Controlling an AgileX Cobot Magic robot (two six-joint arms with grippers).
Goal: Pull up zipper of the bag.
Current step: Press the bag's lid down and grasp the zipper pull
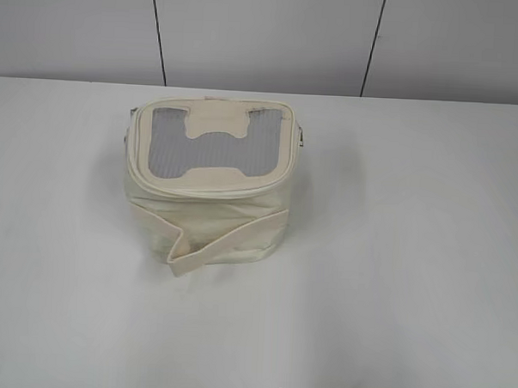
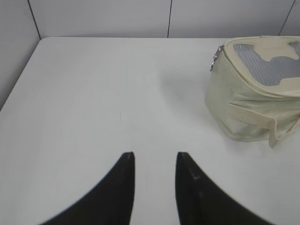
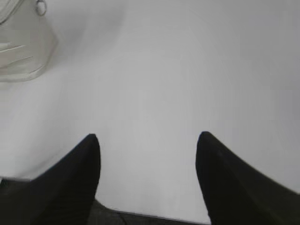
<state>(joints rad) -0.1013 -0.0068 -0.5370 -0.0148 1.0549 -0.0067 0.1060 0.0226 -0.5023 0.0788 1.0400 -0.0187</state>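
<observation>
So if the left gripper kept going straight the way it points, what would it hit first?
Probably nothing but bare table: the left gripper points past the bag, which sits off to its right. Depth is hard to judge.

Looks like a lab or robot test cell rather than a home. Plain white table (image 1: 428, 253), bare but for one cream bag (image 1: 212, 179) set as the sole prop. Behind the bag, pale grey wall panels (image 1: 266, 35) split by dark vertical seams; another panel left of the bag.
</observation>
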